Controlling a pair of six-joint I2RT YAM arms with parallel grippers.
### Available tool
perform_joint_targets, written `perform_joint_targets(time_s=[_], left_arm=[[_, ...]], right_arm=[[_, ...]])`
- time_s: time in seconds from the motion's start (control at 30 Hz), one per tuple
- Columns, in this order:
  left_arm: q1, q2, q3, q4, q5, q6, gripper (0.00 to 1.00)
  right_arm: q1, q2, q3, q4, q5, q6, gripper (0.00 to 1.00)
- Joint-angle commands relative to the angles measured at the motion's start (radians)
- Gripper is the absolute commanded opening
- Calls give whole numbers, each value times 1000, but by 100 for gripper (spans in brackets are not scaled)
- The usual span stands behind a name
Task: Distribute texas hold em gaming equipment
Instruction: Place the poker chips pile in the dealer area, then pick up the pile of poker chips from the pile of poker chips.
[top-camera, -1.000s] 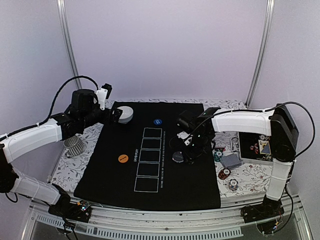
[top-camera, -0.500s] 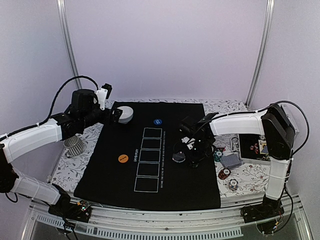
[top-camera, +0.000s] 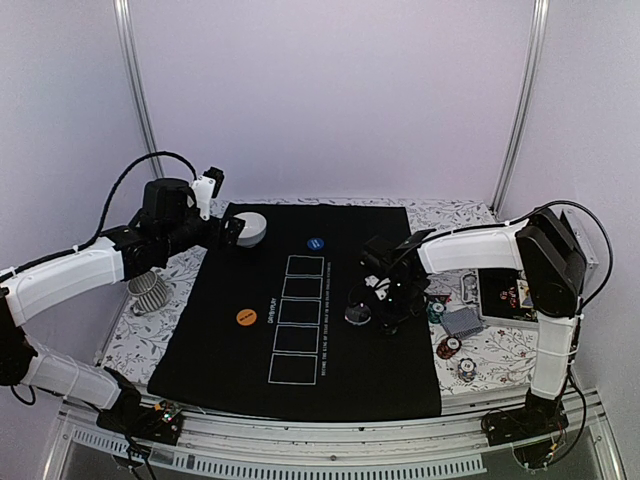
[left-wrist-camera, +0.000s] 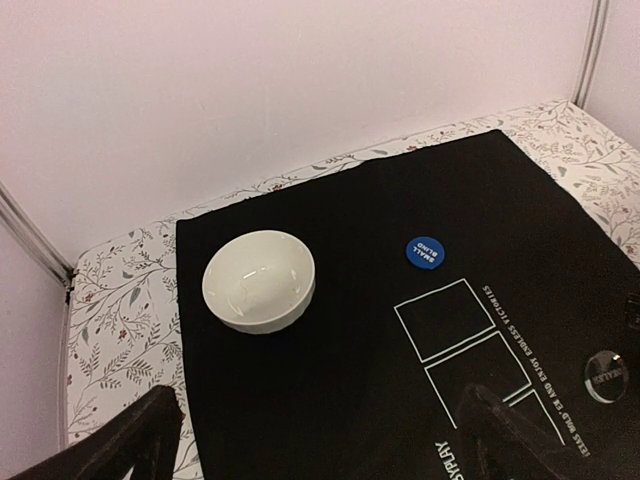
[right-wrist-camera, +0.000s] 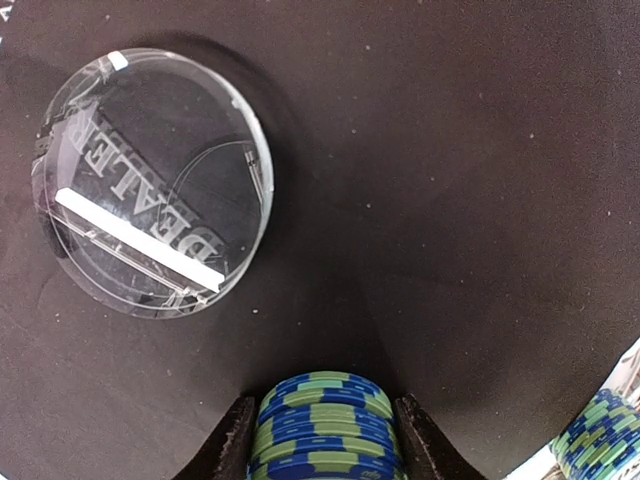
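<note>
The right gripper is closed on a chip stack, one finger on each flank, low over the mat. In the wrist view the clear dealer disc lies at ten o'clock of the stack, near but apart. Whether the stack's bottom chip rests on the mat cannot be told.

The main risk is the stack coming apart. The pinch may bear on only some of the chips (the lower ones are out of view), so a lift or a tilted release could let loose chips slip and scatter. If the fingers open toward ten o'clock, or the arm swings that way, they could knock the disc out of place.

The left gripper hangs wide open and holds nothing, close to the bowl at eleven o'clock on the mat; a careless reach could tip the bowl.

The blue disc lies at twelve o'clock and the orange disc at nine. The cards and other chips wait off the mat at three o'clock.
</note>
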Motion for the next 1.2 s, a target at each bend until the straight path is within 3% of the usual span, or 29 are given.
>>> perform_joint_targets(time_s=[0.0,0.33,0.47,0.63,0.83,0.93,1.0,1.07,1.17], left_arm=[[-9,5,-13,28,-5,12,98],[-10,4,-13,28,-7,13,98],[-10,4,-13,28,-7,13,98],[-9,0,-13,28,-7,15,98],[-10,-5,-14,28,-7,14,98],[-9,-4,-16,30,-8,16,98],[-9,-2,-16,30,-7,16,98],[-9,0,-16,30,-7,16,98],[-9,3,-16,30,-9,16,98]], right_arm=[[2,17,-21,-14,55,21,48],[1,-15,29,-54,41,14,75],[1,-78,86,-61,-7,-9,100],[-52,-207,136,-69,-49,-34,99],[-225,-290,68,-125,-9,-26,99],[-276,-302,11,-116,-19,-56,73],[-301,-306,-17,-98,-35,-67,75],[-317,-293,-38,-82,-68,-74,83],[-321,-248,-51,-72,-69,-89,84]])
